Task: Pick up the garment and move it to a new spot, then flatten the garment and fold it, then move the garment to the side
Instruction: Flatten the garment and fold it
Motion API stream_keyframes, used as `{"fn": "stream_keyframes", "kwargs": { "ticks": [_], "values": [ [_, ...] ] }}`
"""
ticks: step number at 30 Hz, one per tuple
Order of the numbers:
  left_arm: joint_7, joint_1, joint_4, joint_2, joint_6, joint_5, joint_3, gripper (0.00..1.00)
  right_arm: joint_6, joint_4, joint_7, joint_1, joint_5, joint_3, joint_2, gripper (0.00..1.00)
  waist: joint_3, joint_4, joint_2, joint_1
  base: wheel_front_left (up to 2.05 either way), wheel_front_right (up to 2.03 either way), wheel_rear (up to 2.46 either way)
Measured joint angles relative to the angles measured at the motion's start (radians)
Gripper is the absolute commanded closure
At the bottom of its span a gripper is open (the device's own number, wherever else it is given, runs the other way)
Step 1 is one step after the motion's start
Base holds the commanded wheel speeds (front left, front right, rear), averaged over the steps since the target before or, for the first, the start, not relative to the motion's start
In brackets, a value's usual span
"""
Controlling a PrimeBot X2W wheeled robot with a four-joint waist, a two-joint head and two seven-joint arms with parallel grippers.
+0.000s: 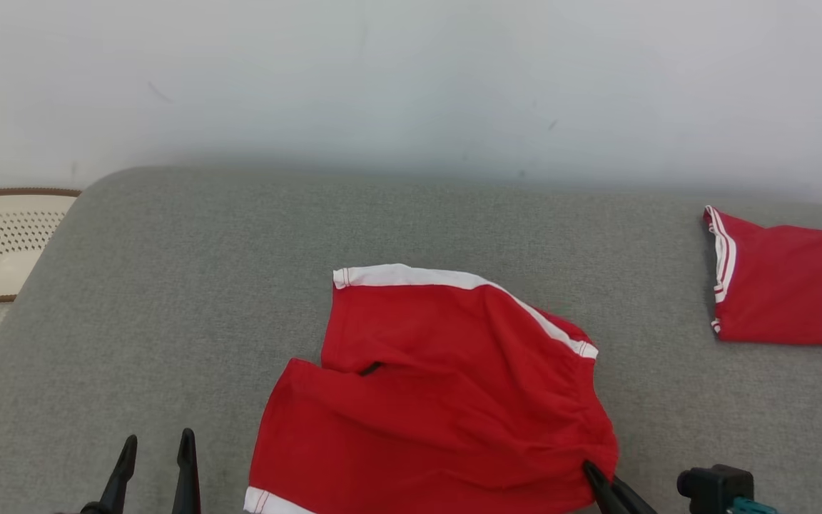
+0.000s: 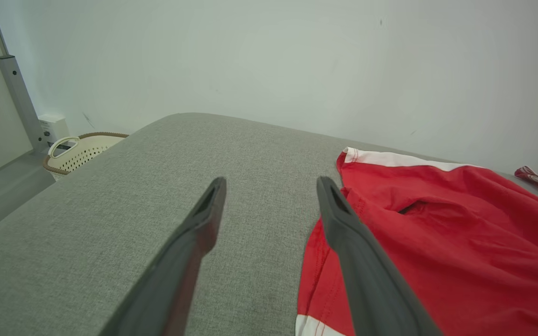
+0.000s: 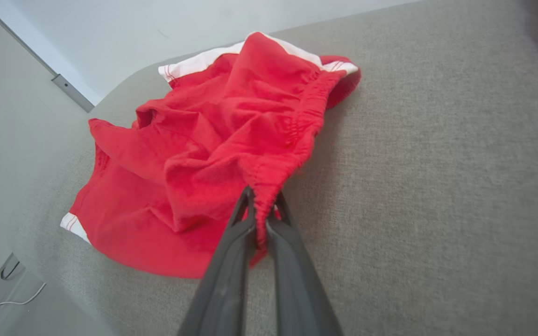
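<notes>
Across the middle of the grey fabric-covered table (image 1: 168, 285), toward its near edge, the red garment (image 1: 439, 400) lies rumpled, its long axis running roughly left to right, from the white-trimmed hem at near left to the gathered waistband at right. At that near-right corner the right gripper (image 1: 588, 467) has its fingers pinched tight on the waistband, so all the cloth lies left and far of the grip. Just beside the near-left hem hangs the left gripper (image 1: 158, 442), fingers spread wide and empty, the nearer arm for that free corner, I'd say.
</notes>
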Motion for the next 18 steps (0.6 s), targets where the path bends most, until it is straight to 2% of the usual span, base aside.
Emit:
{"fn": "stream_keyframes", "kwargs": {
  "ticks": [6,8,13,18],
  "values": [
    [0.000,0.001,0.002,-0.003,-0.002,0.001,0.004,0.00,0.000,-0.239,0.137,0.141,-0.026,-0.093,0.024,1.00,-0.008,-0.014,-0.0001,-0.0001,0.00,0.00,0.00],
    [0.000,0.001,0.001,-0.006,-0.006,0.002,0.008,0.00,0.000,-0.279,0.159,0.162,-0.016,-0.114,0.039,1.00,-0.009,-0.014,0.0000,-0.0001,0.00,0.00,0.00],
    [0.000,0.007,0.002,-0.016,-0.012,0.007,0.010,0.00,0.000,-0.301,0.167,0.156,-0.037,-0.118,0.029,1.00,-0.013,-0.004,0.0000,-0.0001,0.00,0.00,0.00],
    [0.000,0.015,0.008,-0.024,-0.019,0.010,0.019,0.00,0.000,-0.225,0.129,0.052,-0.067,-0.104,0.031,1.00,-0.015,0.009,0.0000,-0.0002,0.00,0.00,0.00]
  ]
}}
